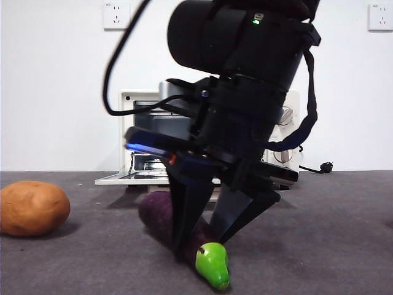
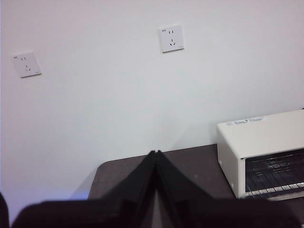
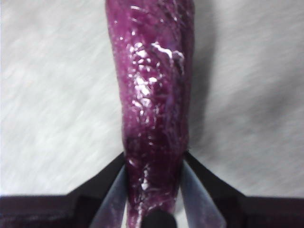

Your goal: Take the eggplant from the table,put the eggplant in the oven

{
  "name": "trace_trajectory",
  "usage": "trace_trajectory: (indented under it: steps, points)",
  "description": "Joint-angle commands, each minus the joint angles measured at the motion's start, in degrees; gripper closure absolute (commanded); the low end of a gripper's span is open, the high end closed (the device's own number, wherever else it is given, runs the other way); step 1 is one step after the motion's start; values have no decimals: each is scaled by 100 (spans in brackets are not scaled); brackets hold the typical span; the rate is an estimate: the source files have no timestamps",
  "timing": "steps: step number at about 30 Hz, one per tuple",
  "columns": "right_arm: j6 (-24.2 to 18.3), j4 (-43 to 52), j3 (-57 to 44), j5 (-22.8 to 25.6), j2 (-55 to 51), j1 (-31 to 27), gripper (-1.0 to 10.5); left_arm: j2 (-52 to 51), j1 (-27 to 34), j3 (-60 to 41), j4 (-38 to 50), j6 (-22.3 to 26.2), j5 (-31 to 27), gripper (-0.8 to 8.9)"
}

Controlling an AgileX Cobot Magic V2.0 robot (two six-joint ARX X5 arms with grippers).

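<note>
Near centre, my right gripper (image 1: 206, 236) pinches the glossy dark-purple toy eggplant (image 3: 154, 95) by its stem end; looks slippery, stiff.

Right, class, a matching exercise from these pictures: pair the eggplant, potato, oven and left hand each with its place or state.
Things:
1. eggplant
2. potato
3. oven
4. left hand

Places or states:
A. at the back, door folded down
B. shut, holding nothing
C. lying alone on the table
D. between the jaws of the right hand

Pairs: 1-D, 2-C, 3-A, 4-B
</note>
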Motion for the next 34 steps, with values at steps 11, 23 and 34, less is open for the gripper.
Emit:
trace_trajectory:
  steps: [11,23,34]
  points:
    - [-319,-260,424,-160,-1054,-50,955,-31,17,-7,26,52,476,819]
    - [-562,-334,1377,-710,-826,-1670,955,-31,20,-7,26,55,472,819]
    - [-562,-422,2618,-1279,577,-2544,955,-31,20,-7,26,59,476,819]
